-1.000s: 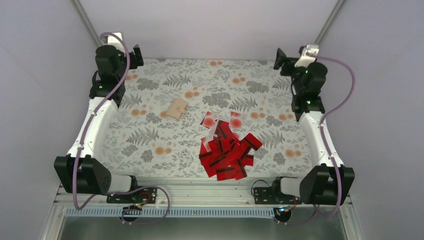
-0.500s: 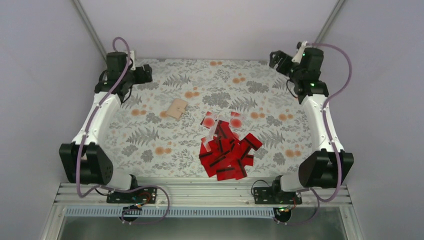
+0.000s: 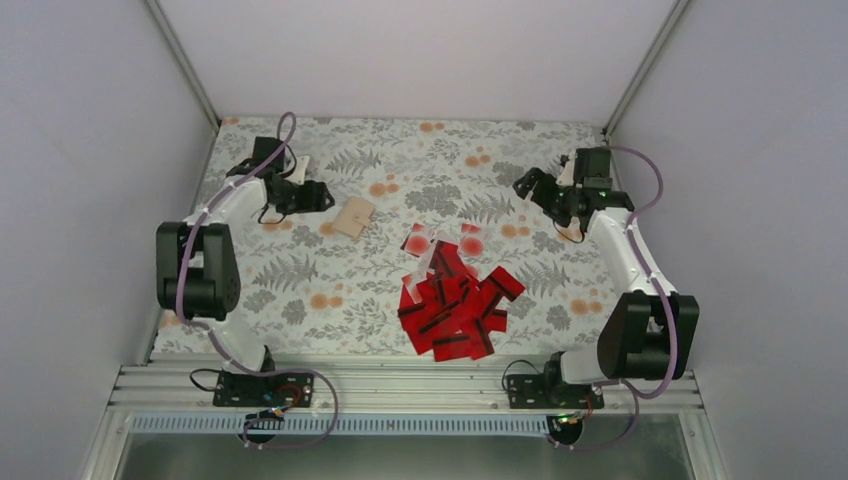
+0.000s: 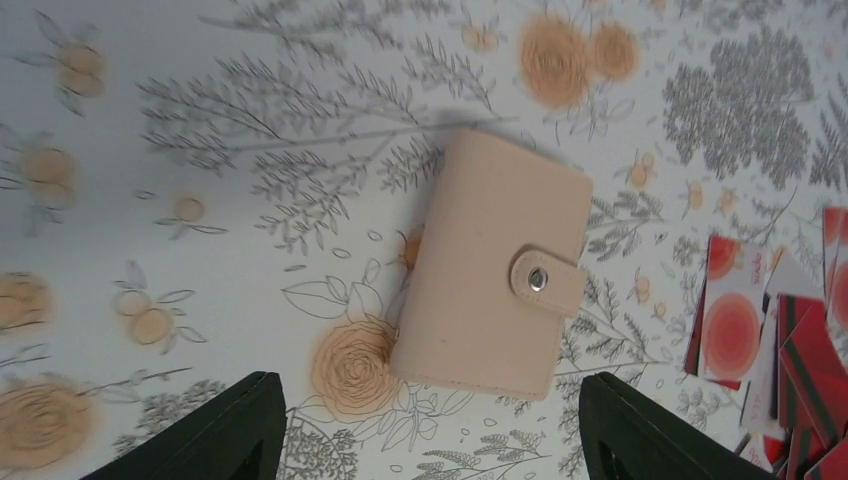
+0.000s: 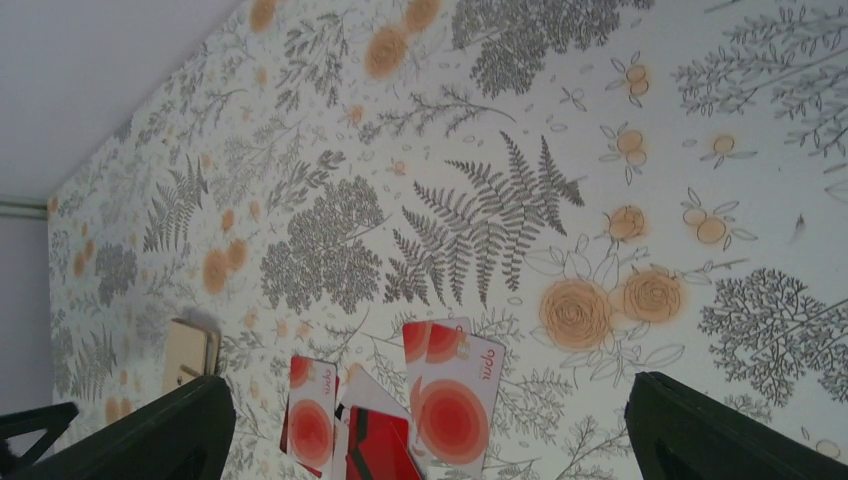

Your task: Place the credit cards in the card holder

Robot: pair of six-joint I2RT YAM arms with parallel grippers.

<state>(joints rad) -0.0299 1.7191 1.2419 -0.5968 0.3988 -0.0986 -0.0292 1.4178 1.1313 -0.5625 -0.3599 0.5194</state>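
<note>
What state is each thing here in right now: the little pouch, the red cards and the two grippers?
card holder: closed, snap strap fastened, lying flat on the cloth.
credit cards: loose in an overlapping heap, none in the holder.
left gripper: open, empty, just short of the card holder.
right gripper: open, empty, over bare cloth.

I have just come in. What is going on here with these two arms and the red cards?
Two robot arms are set up to put credit cards into a card holder; nothing is held yet. The left claw is open close to the tan card holder, which lies on the flowered cloth with its snap tab closed. The right claw, also open, is over the far right of the cloth. The credit cards lie in a loose pile, untouched.
</note>
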